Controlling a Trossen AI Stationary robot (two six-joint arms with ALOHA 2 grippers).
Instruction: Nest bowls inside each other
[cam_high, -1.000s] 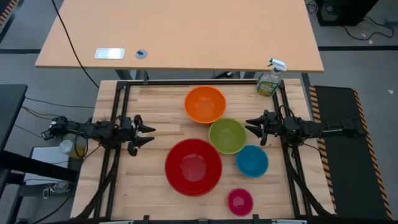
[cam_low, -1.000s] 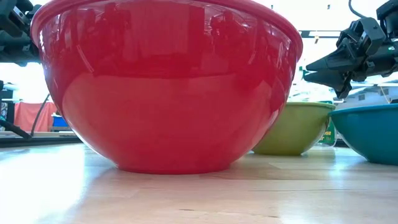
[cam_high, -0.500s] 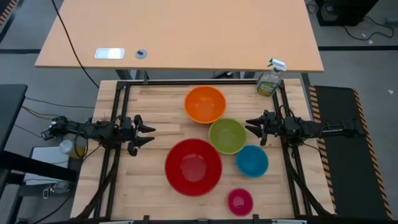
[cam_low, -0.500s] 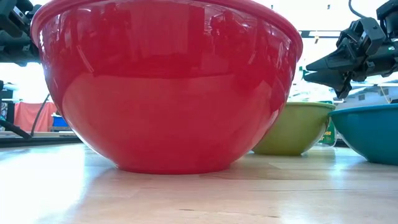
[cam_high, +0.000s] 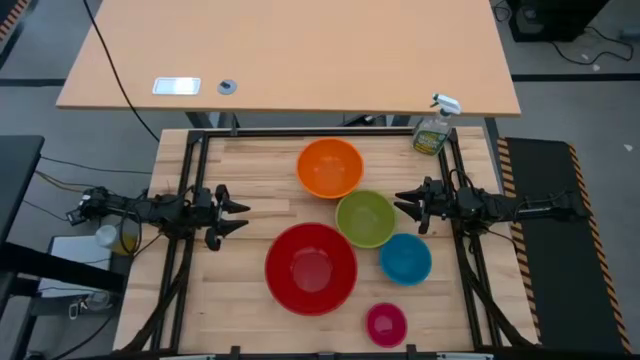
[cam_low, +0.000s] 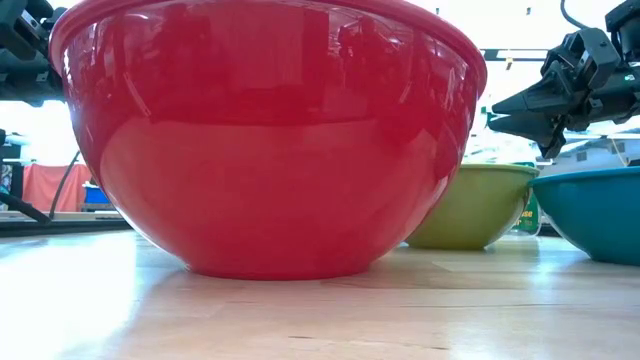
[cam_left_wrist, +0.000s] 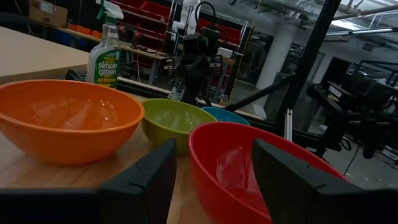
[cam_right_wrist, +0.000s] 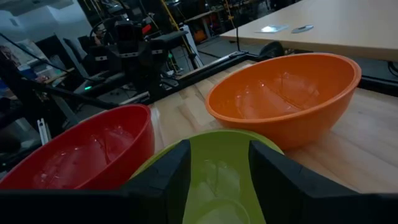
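Item count on the bench: 5 bowls, 1 bottle, 2 arms.

Round plastic bowls, one each: large red bowl (cam_high: 311, 268), orange bowl (cam_high: 329, 167), lime green bowl (cam_high: 365, 218), blue bowl (cam_high: 405, 259), small magenta-pink bowl (cam_high: 386, 323). One green spray bottle (cam_high: 433, 130). Two dark two-finger grippers: left gripper (cam_high: 238, 213), right gripper (cam_high: 404, 204).

Five bowls (cam_high: 311, 267) stand separately between the left gripper (cam_high: 240, 213) and right gripper (cam_high: 402, 206). One bowl lies just beside the right gripper. A spray bottle (cam_high: 433, 129) stands behind it.

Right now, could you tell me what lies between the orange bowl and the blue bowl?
The lime green bowl sits between the orange bowl and blue bowl, in the high view.
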